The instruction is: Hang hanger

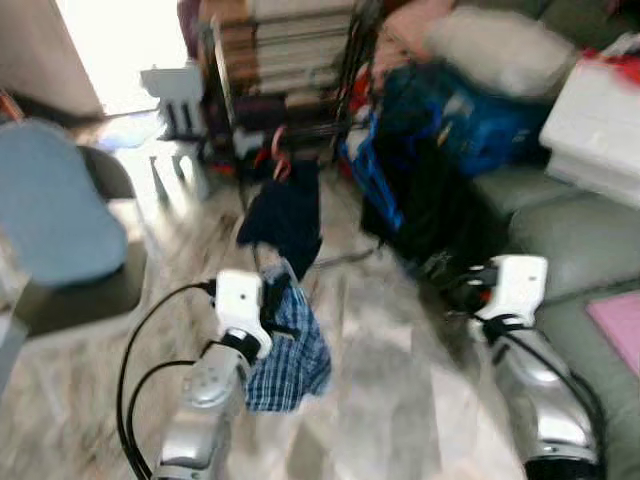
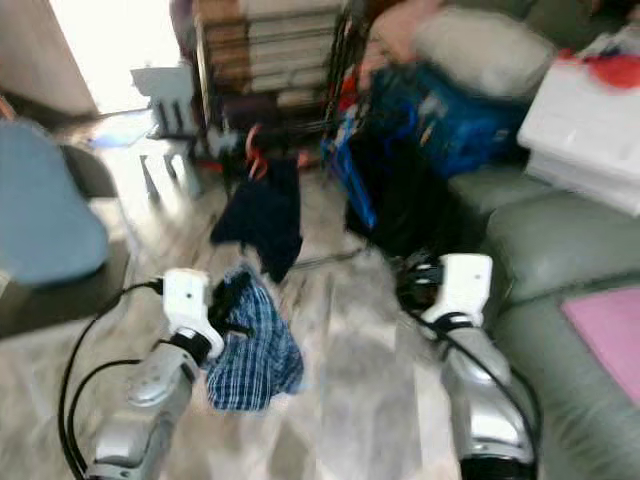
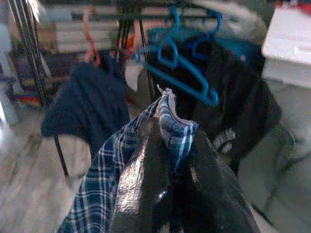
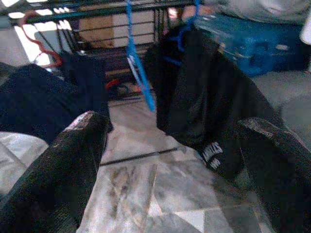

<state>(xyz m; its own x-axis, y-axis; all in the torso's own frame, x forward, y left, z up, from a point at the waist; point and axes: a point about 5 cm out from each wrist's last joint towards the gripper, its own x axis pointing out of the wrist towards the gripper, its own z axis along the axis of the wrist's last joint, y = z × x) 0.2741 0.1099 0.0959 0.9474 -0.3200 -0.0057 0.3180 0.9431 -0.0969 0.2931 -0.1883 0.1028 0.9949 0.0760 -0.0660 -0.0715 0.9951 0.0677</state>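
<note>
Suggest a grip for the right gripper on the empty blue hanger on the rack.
Probably the sloping arm of the blue hanger, coming from the front, the robot's side. It hangs free from the rail by its hook, with the black garment close behind. The right gripper is open and empty; the left gripper is shut on the plaid shirt.

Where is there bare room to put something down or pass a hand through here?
Bare marble floor lies between the left gripper, shut on a plaid garment, and the open right gripper. The sofa seat has a bare patch. The clothes rack is crowded with a navy garment, blue hangers and a black garment.
</note>
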